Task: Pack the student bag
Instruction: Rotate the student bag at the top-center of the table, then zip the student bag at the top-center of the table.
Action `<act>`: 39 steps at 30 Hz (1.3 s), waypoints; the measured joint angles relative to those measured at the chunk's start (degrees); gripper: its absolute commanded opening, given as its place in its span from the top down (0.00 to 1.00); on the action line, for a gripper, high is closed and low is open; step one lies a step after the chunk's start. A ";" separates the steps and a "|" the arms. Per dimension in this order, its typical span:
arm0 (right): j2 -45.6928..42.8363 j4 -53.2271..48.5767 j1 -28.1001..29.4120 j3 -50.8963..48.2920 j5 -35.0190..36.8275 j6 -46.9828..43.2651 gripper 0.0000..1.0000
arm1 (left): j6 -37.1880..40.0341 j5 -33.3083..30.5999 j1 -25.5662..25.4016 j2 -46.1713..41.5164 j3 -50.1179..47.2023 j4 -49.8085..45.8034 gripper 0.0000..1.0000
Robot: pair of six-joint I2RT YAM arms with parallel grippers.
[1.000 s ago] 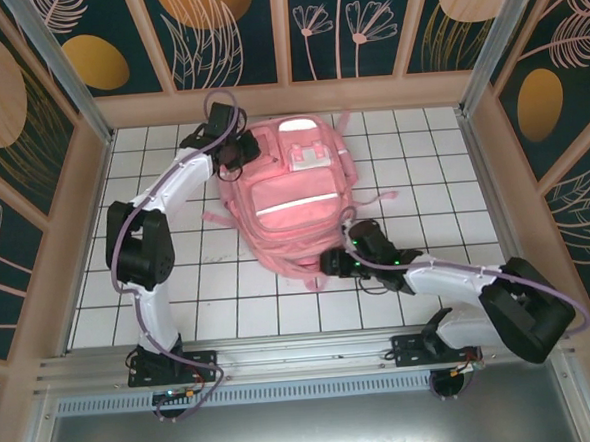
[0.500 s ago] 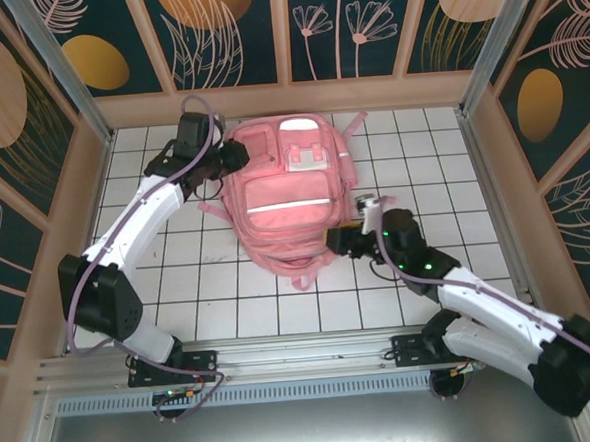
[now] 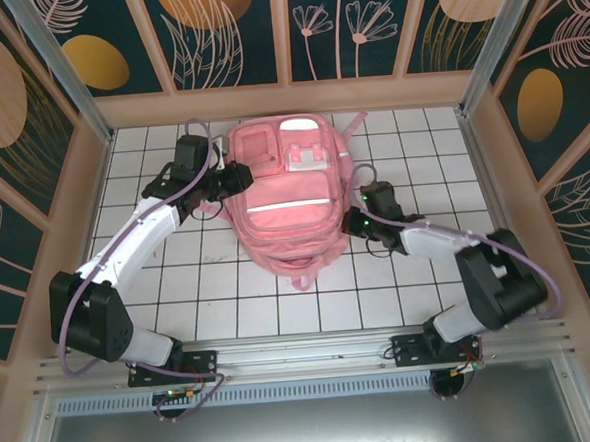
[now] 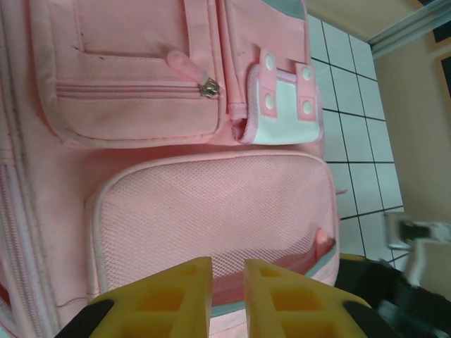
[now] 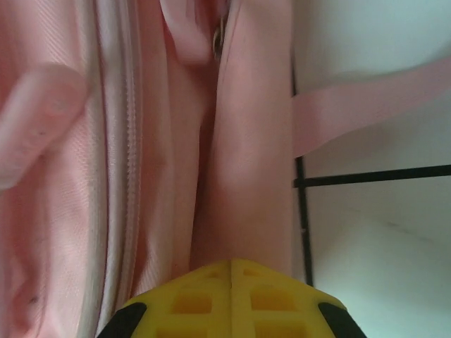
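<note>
Lying front-up in the far middle of the surface [image 3: 410,134], the pink student bag [image 3: 282,197] has its front pockets zipped, so packing looks barely begun. The left pincer [image 4: 227,262], jaws slightly apart, hovers at its left side. The right pincer [image 5: 230,262], jaws together, sits at its right edge.

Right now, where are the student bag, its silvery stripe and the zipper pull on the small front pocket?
student bag [image 3: 285,187]: top external view, middle of its front panel.
silvery stripe [image 3: 292,205]: top external view, midway along the stripe.
zipper pull [image 4: 187,67]: left wrist view, on the pink tab.
</note>
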 measured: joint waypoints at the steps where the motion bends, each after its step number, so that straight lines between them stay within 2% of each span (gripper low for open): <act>1: 1.75 0.07 1.40 0.92 -0.33 0.17 1.00 | 0.00 0.33 0.00 -0.20 -0.09 -0.02 0.76; 6: 5.73 0.61 12.81 6.80 -2.80 0.24 1.00 | 0.48 0.26 0.00 -1.16 -0.15 -0.52 0.67; 10: 6.69 6.27 18.10 9.97 -7.78 0.07 0.84 | 0.72 0.15 -0.02 -1.53 -0.07 -1.46 0.62; 13: 5.57 9.35 17.00 10.01 -9.27 0.11 0.73 | 0.94 -0.11 -0.42 -1.53 -0.07 -2.25 0.60; 16: 1.97 9.11 14.32 8.90 -8.98 -0.87 0.66 | 1.86 -1.64 -2.25 -1.42 0.07 -3.28 0.60; 21: -4.33 4.76 9.75 8.61 -5.44 -5.68 0.68 | 2.64 -4.50 -6.62 -0.20 0.79 -5.42 0.56; 24: -4.04 1.20 7.78 9.55 -3.39 -8.46 0.69 | 3.08 -6.84 -7.96 -0.07 0.55 -6.95 0.48; 27: -2.47 -1.97 6.88 11.13 -2.69 -10.12 0.70 | 2.45 -11.63 -7.91 -0.28 0.33 -9.46 0.35; 31: -0.85 -4.31 6.84 13.16 -1.79 -10.75 0.72 | -2.34 -13.90 -5.25 -1.29 0.35 -12.57 0.27; 33: 0.35 -5.84 6.91 14.95 -1.09 -11.17 0.74 | -5.81 -14.16 -2.86 -1.77 0.46 -13.40 0.27; 36: 2.75 -8.41 7.21 18.45 1.55 -11.15 0.76 | -12.33 -15.85 0.15 -1.11 2.47 -17.97 0.33; 39: 3.96 -10.73 7.52 20.44 4.83 -10.80 0.78 | -17.81 -17.38 0.96 1.88 6.69 -23.43 0.37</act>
